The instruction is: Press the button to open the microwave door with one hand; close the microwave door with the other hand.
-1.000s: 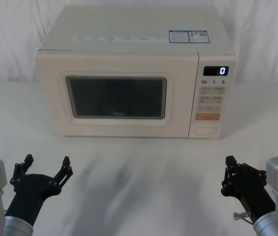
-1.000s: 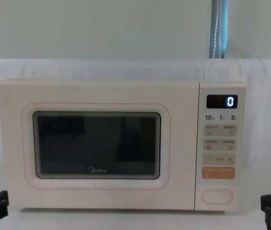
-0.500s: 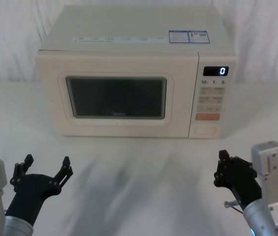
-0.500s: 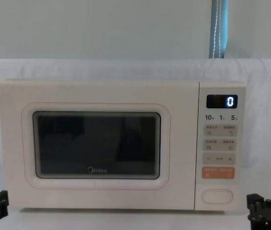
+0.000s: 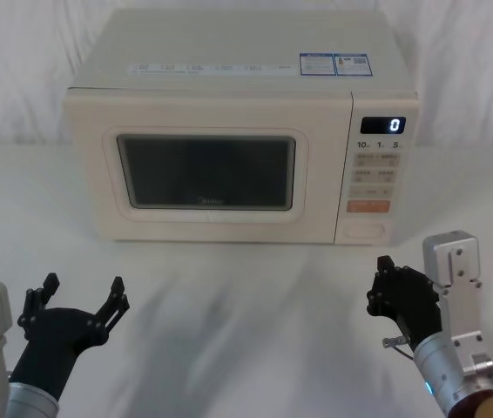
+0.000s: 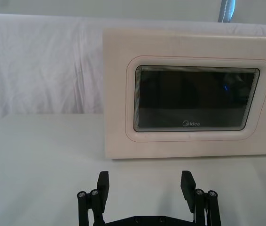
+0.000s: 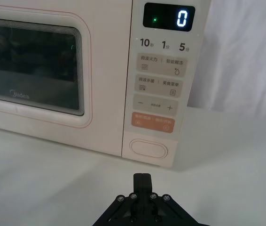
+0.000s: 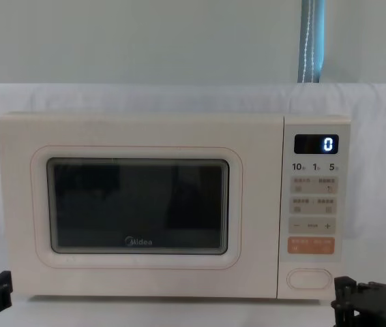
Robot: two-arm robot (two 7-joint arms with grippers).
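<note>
The cream microwave door with its dark window is closed flush against the oven. The wide pill-shaped button sits at the bottom of the control panel, below the orange key. My right gripper hovers low over the table in front of that panel, fingers shut and empty. In the right wrist view its tip points toward the button, a short gap away. My left gripper rests near the table's front left, open and empty, facing the door from a distance.
The microwave stands on a white cloth-covered table with a white cloth backdrop behind it. The display reads 0. Bare table lies between both grippers and the oven front.
My right gripper has moved forward and to the left, closer to the control panel's lower end. The left arm and the door have not moved.
</note>
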